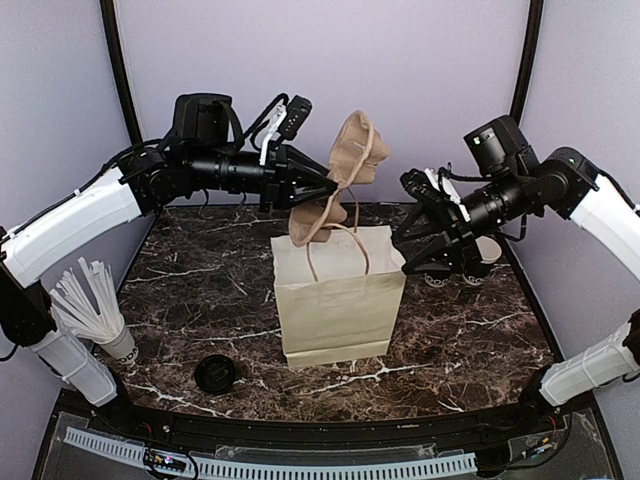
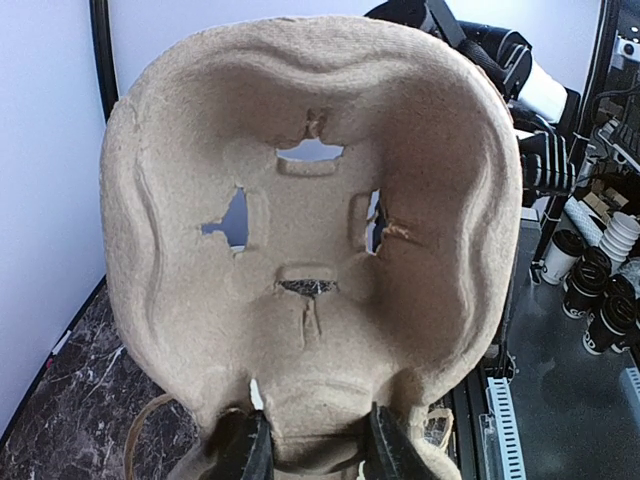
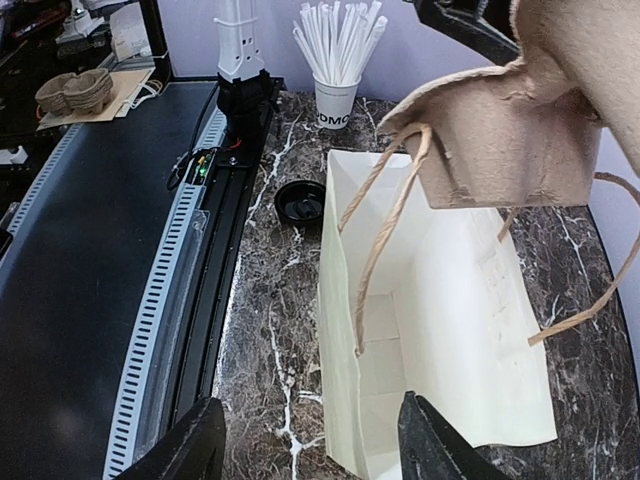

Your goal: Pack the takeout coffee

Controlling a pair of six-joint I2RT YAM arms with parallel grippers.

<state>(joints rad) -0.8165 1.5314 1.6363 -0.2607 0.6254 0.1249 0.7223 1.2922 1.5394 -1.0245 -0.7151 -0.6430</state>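
Observation:
Lidded takeout coffee cups are in view. My left gripper (image 1: pixel 328 186) is shut on the middle of a brown pulp cup carrier (image 1: pixel 350 160) and holds it tilted in the air above the bag's open mouth. The carrier fills the left wrist view (image 2: pixel 310 230), pinched at its narrow middle by the left gripper (image 2: pixel 318 455). A cream paper bag (image 1: pixel 340 300) with brown handles stands open in the table's middle. My right gripper (image 1: pixel 408 248) is open and empty at the bag's right rim. In the right wrist view it (image 3: pixel 315 445) straddles the bag's wall (image 3: pixel 345 330), with the carrier (image 3: pixel 510 140) above.
A loose flat black lid (image 1: pixel 215 373) lies on the marble table left of the bag, also in the right wrist view (image 3: pixel 300 200). A white cup of straws (image 1: pixel 112 335) stands at the left edge, also in the right wrist view (image 3: pixel 338 95). Small black cups (image 2: pixel 600 300) sit off the table.

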